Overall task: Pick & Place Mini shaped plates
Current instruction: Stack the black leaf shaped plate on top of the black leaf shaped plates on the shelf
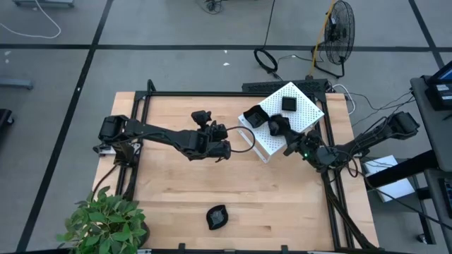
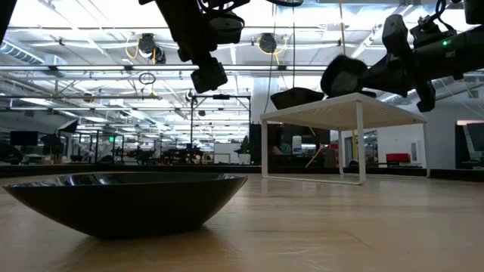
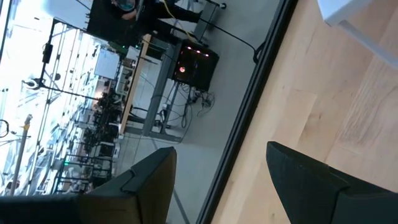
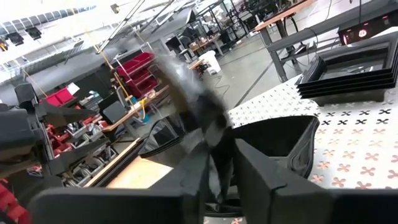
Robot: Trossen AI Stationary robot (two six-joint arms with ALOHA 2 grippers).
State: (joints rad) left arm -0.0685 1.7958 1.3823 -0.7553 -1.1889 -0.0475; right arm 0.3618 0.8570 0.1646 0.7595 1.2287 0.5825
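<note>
Small glossy black plates lie in several spots. One leaf-shaped plate (image 1: pixel 217 216) rests on its underside near the table's near edge, and fills the low view's foreground (image 2: pixel 125 198). On the white perforated box (image 1: pixel 305 111) sit a wavy plate (image 1: pixel 253 116) and a stack of square plates (image 1: pixel 289 104) (image 4: pixel 351 71). My right gripper (image 1: pixel 282 134) is over the box, shut on another plate (image 1: pixel 277 125). My left gripper (image 1: pixel 222 143) hovers open above the table's middle, left of the box, touching nothing. My right gripper (image 4: pixel 221 163) pinches a black plate (image 4: pixel 189 99) by its rim between its two fingers (image 4: pixel 186 180). It comes slanting from the table's right side. The plate stands on edge, sticking out beyond the fingertips, and is lifted clear above the box top (image 2: pixel 342 75).
The white box (image 2: pixel 344 112) stands on legs at the table's far right. A black frame (image 1: pixel 141 120) runs around the table. A potted plant (image 1: pixel 106 222) sits at the near left corner. Bare wood (image 1: pixel 282 197) spreads between the box and the near plate.
</note>
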